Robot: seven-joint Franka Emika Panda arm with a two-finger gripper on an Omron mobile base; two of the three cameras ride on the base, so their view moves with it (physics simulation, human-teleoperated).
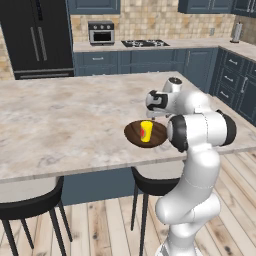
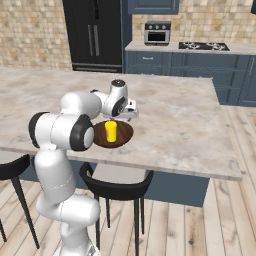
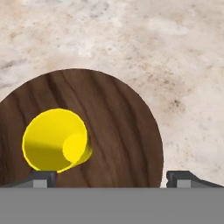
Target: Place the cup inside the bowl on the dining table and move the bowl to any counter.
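The small yellow cup (image 1: 145, 131) (image 2: 111, 131) (image 3: 54, 140) stands upright inside the wide brown wooden bowl (image 1: 132, 132) (image 2: 125, 136) (image 3: 118, 113), left of centre in the hand view. The bowl rests near the front edge of the marble dining table (image 1: 65, 120) (image 2: 190, 125). My gripper (image 1: 153, 115) (image 2: 129, 115) (image 3: 111, 177) hovers just above the bowl's far side, open, its fingertips (image 3: 43, 178) spread wide with nothing between them. The beige counter (image 1: 200, 43) (image 2: 240, 48) runs along the tiled back wall.
Black stools (image 1: 30, 205) (image 1: 152, 182) (image 2: 117, 186) stand under the table's near edge. A gas hob (image 1: 145, 43) (image 2: 204, 46) and a toaster oven (image 1: 101, 32) (image 2: 157, 32) sit on the counter. A black fridge (image 1: 35, 37) (image 2: 95, 35) stands at the back.
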